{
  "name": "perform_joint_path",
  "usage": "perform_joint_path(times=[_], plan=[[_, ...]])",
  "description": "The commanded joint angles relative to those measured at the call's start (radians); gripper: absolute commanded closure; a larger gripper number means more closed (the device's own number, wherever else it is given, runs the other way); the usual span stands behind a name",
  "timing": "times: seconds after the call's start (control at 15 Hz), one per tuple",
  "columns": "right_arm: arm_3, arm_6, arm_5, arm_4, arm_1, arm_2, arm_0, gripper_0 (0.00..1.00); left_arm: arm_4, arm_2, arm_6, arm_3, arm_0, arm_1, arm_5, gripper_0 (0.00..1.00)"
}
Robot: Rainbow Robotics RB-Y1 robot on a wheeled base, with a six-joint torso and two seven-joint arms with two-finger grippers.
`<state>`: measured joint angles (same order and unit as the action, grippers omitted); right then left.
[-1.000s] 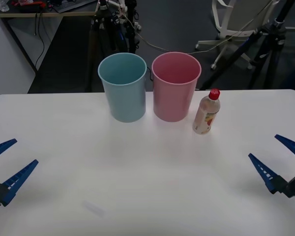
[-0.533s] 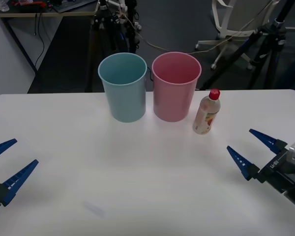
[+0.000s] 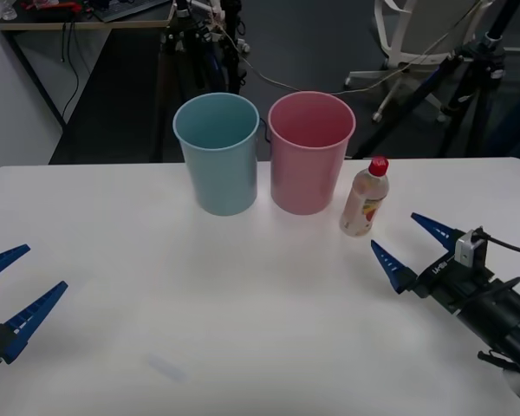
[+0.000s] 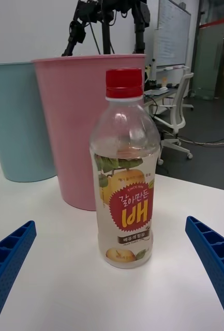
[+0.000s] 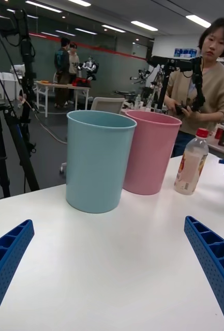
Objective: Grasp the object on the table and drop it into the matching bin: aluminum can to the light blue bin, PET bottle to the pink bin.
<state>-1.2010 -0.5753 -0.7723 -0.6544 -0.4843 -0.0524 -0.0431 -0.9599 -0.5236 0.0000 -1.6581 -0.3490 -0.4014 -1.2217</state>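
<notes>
Open right claw facing a standing bottle on a white table.

The table (image 3: 243,303) is smooth and white, with tripods and an office chair on the dark floor behind. The blue bin (image 3: 217,165) and pink bin (image 3: 310,152) stand side by side beyond the right claw (image 3: 412,240), whose fingers are spread apart. The bottle (image 4: 124,170), just ahead of it beside the pink bin, is clear, red-capped, with a red-and-yellow Korean label. The left claw (image 3: 13,286) rests open, well apart.
</notes>
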Motion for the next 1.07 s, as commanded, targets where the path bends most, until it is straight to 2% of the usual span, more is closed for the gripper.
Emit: perform_joint_path(times=[0.07,0.27,0.67,1.07], plan=[[0.001,-0.003,0.041,-0.001,0.013,-0.012,-0.017,0.00,0.000,0.000,0.000,0.000,0.000,0.000,0.000,0.00],[0.129,-0.014,0.008,-0.001,0.042,-0.012,-0.103,0.00,0.000,0.000,0.000,0.000,0.000,0.000,0.000,0.00],[0.244,-0.043,0.030,-0.001,0.081,-0.010,-0.213,0.00,0.000,0.000,0.000,0.000,0.000,0.000,0.000,0.00],[0.264,-0.048,0.082,-0.008,0.113,-0.018,-0.268,0.00,0.000,0.000,0.000,0.000,0.000,0.000,0.000,0.00]])
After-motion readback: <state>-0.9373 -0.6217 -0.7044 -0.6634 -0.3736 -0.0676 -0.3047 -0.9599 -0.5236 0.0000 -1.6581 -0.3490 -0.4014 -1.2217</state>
